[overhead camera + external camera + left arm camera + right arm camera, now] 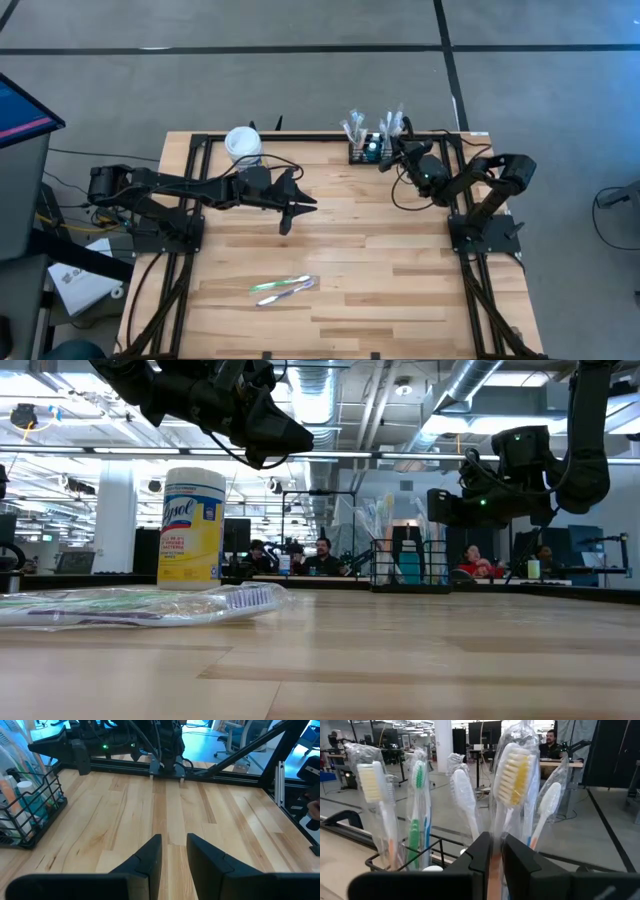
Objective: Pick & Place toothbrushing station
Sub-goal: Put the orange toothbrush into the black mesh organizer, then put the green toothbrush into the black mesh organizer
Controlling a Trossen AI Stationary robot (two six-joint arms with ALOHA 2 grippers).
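The black wire-mesh caddy (368,150) stands on its base at the table's far edge, with several plastic-wrapped toothbrushes upright in it; it also shows in the low view (410,565) and the left wrist view (30,805). My right gripper (386,160) is at the caddy's right side, up among the brushes, its fingers (494,842) closed to a narrow slit. My left gripper (298,212) hovers open and empty over the table's middle (174,840). My right gripper has a thin orange strip (495,862) pinched between its two fingers, right below the yellow-bristled wrapped toothbrush (512,775); it looks like that brush's handle. The fingers come level, from the table's right side. The brush stands upright in the caddy.
A white round tub with a yellow label (243,143) stands at the far edge, left of the caddy. Wrapped toothbrushes (285,288) lie flat near the table's front middle. People sit in the room beyond the table (320,555).
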